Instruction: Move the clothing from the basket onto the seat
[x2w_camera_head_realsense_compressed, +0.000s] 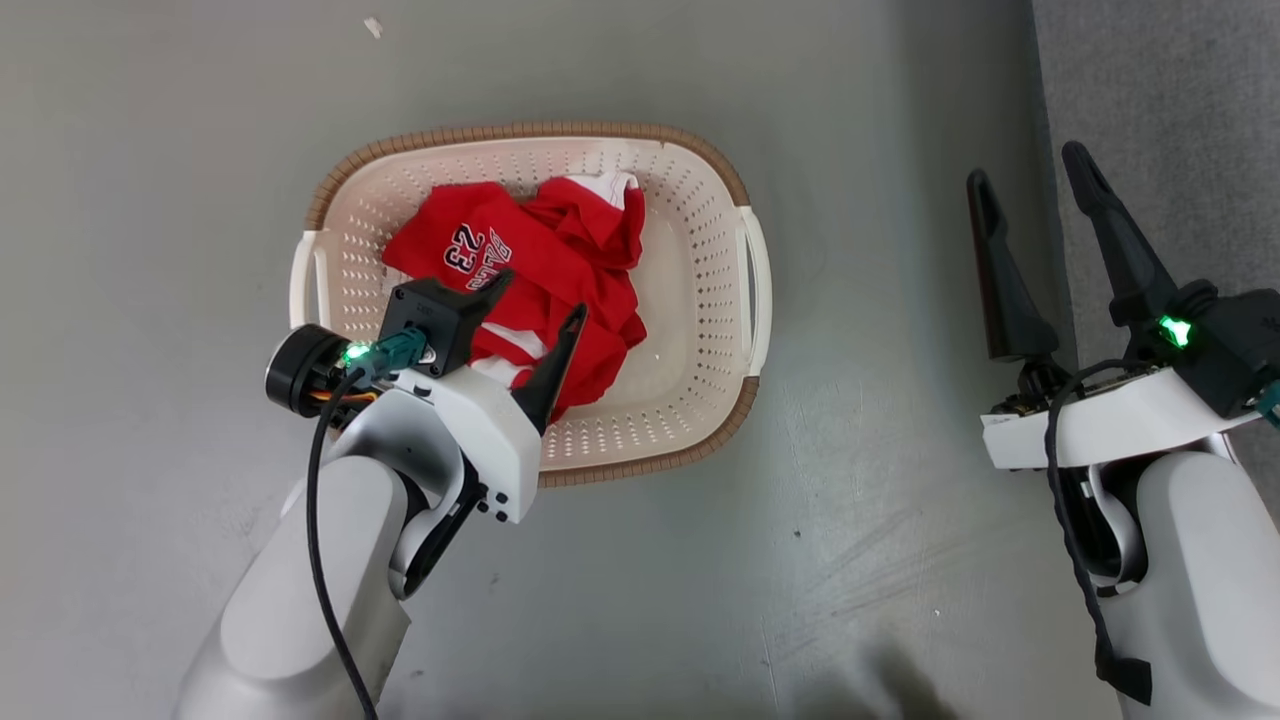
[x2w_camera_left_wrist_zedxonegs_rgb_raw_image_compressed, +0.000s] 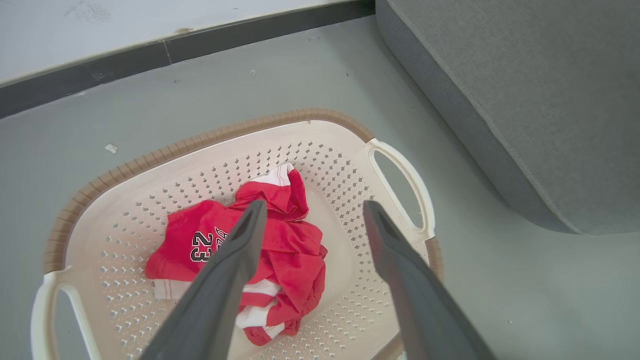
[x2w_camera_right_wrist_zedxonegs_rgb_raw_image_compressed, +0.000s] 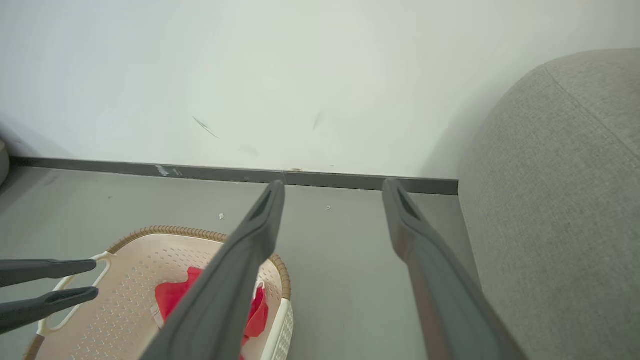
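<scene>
Our left fingers spread wide over the basket, gripping nothing

Nearest us, our left fingers (x2w_camera_head_realsense_compressed: 565, 345) hang wide apart and empty above the red clothing (x2w_camera_head_realsense_compressed: 470, 235), which lies crumpled in the cream basket (x2w_camera_head_realsense_compressed: 700, 300) on the floor. Our right fingers (x2w_camera_head_realsense_compressed: 1000, 270), equally wide and empty, wait beside the grey seat (x2w_camera_head_realsense_compressed: 1160, 80). We judge that closing could pinch one fold and leave a garment behind, or a tip could catch a perforation and drag the basket. The heap points nowhere clearly; its longer run seems diagonal, far-left to near-right.
</scene>
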